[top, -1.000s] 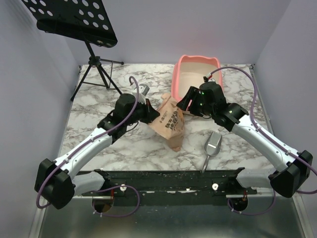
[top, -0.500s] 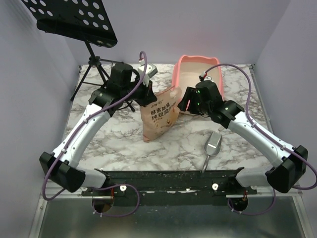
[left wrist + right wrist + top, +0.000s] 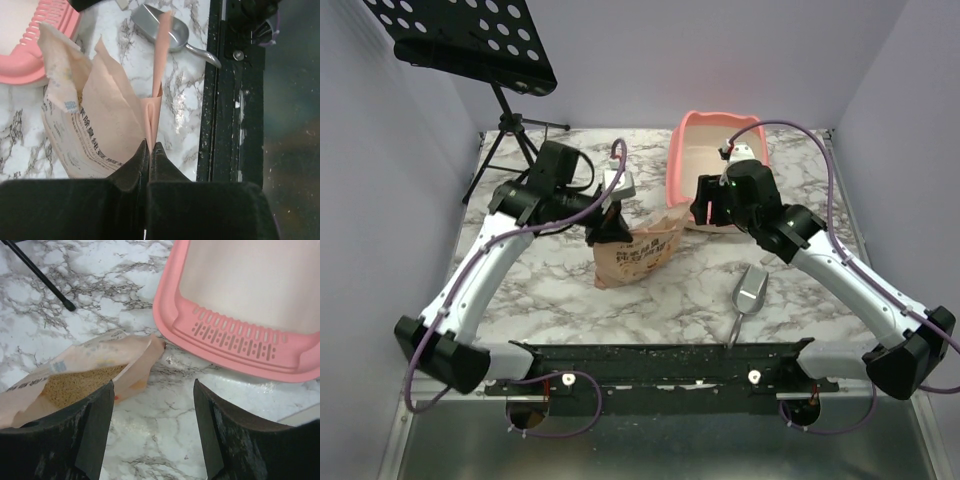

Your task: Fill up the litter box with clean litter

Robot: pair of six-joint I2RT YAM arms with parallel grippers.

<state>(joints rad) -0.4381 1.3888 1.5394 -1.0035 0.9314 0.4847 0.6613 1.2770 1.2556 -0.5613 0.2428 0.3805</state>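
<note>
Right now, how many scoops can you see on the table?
1. The metal scoop lies on the table near its front edge, right of the bag. The bag could hide another.

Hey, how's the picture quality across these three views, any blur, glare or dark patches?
Top external: sharp and evenly lit, a pinkish glow on the wall above the litter box. Left wrist: the left gripper, jaws shut on the paper bag, is dark and blurred; the bag's print is sharp. Right wrist: the clean litter is crisp; small glare spot on the marble table.
</note>
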